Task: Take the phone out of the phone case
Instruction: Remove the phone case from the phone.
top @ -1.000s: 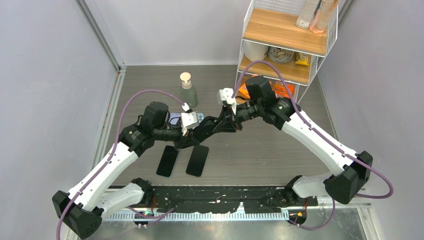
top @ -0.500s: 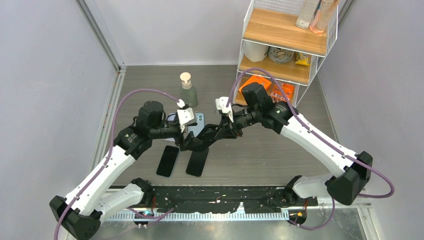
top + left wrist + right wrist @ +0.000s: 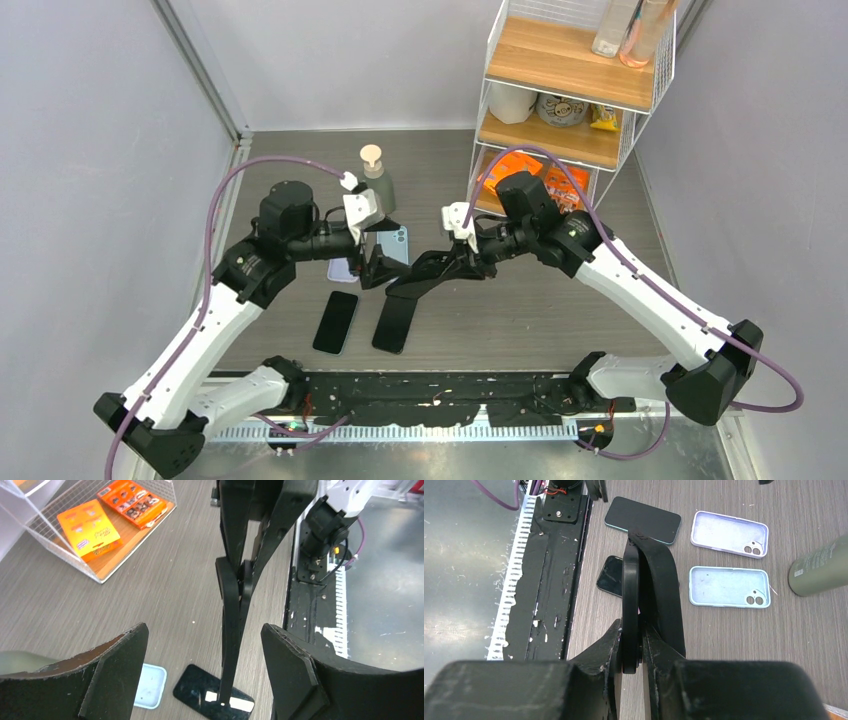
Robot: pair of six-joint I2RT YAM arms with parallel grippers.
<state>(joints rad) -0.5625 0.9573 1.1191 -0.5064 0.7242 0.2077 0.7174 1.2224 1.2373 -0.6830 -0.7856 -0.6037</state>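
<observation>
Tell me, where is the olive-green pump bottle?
In the top view the olive-green pump bottle stands far back on the grey table, left of the white wire shelf and behind the pale blue phone case.

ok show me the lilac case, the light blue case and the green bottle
lilac case (image 3: pixel 724 532), right wrist view, middle of its inner floor
light blue case (image 3: pixel 724 586), right wrist view, middle of its inner floor
green bottle (image 3: pixel 821 566), right wrist view, side of its body

White links (image 3: pixel 205 335), black joints (image 3: pixel 285 213), purple cables (image 3: pixel 212 230), matte black fingers (image 3: pixel 115 675).
</observation>
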